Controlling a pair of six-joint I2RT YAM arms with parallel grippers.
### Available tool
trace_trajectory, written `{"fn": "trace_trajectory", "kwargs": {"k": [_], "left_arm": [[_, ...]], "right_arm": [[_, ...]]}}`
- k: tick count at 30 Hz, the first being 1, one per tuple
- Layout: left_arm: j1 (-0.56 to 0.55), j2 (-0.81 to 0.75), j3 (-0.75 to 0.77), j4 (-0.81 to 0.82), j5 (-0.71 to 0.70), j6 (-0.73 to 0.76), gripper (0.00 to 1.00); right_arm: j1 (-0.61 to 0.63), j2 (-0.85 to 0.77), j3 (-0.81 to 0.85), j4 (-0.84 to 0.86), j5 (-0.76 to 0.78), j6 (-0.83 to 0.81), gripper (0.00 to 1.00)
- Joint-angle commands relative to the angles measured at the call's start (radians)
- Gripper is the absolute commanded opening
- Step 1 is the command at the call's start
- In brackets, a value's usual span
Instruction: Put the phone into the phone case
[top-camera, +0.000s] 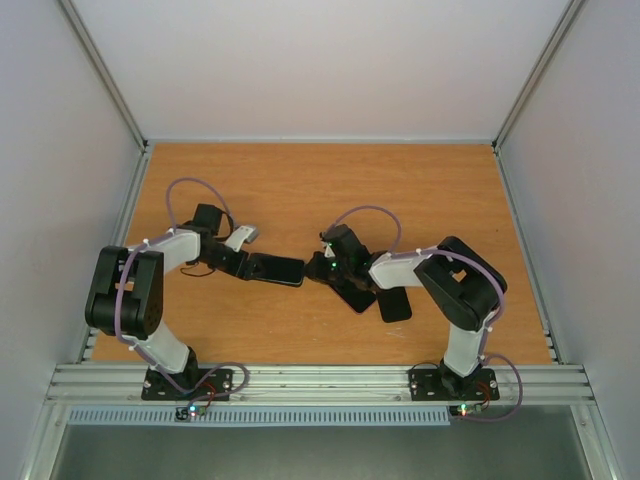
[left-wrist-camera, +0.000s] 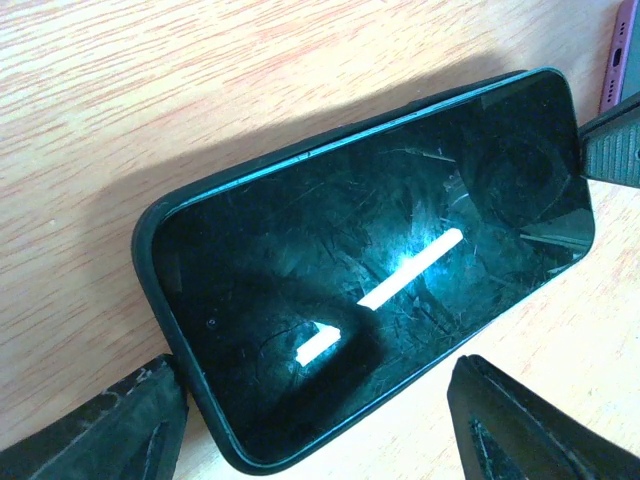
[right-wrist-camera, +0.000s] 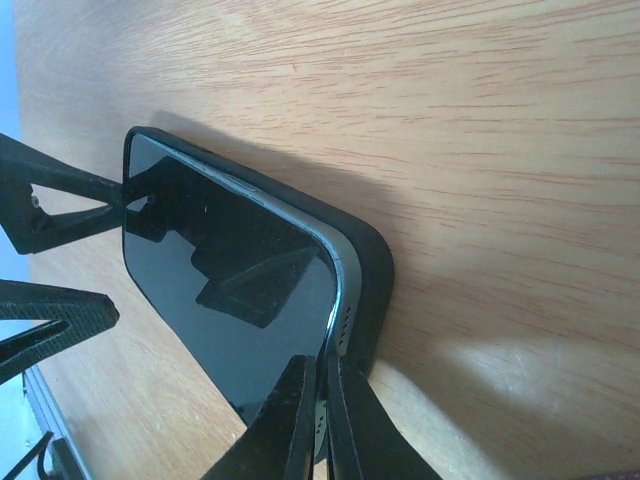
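The phone has a dark glass face and lies in a black case in the middle of the table. In the left wrist view the phone sits inside the case rim. In the right wrist view the phone's silver end stands slightly above the case. My left gripper is open and its fingers straddle the phone's left end. My right gripper is shut, with its tips pressing on the phone's right end edge.
Two flat black slabs lie under the right arm. A purple-edged item lies just past the phone's right end. Frame walls stand on three sides of the wooden table.
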Motion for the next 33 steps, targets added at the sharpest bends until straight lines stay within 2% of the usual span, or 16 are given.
{"fn": "trace_trajectory", "kwargs": {"k": [1,20,33], "left_arm": [[-0.014,0.027,0.016,-0.005,0.058,0.019,0.72],[-0.015,0.026,0.016,-0.007,0.069,0.026,0.72],[-0.016,0.020,0.013,-0.007,0.070,0.028,0.72]], "right_arm": [[0.049,0.072,0.044,0.052,-0.057,-0.004,0.05],[0.102,0.118,0.109,0.019,-0.052,-0.010,0.04],[0.130,0.163,0.135,-0.066,-0.006,-0.043,0.04]]}}
